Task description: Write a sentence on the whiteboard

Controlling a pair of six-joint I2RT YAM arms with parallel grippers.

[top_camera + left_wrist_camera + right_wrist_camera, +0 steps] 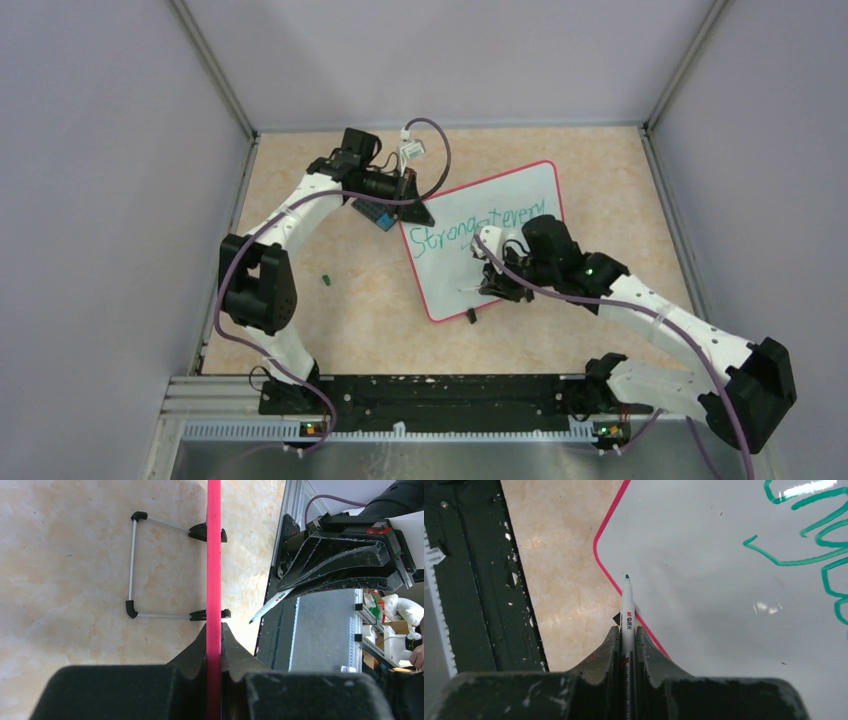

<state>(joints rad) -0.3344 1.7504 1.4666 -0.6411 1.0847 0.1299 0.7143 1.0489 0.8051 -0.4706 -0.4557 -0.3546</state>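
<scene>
Left end effector point(213, 630) pinches the whiteboard point(455, 285) by its rim point(214, 555); right end effector point(626, 632) pinches a marker point(628, 602).
Both pairs of jaws are pressed tight on what they hold. Whiteboard sits mid-tabletop point(340, 300) between the arms, with green writing point(480, 228) along its far edge. It looks light, stiff and slick (likely to skid under pen pressure), so the red rim seems the sensible hold. Marker tip hangs over the whiteboard's near corner; whether it touches I cannot tell.

Beige tabletop point(350, 320), red-rimmed whiteboard point(445, 275) on it, small green piece point(326, 279) to its left, black piece point(470, 316) by near edge
</scene>
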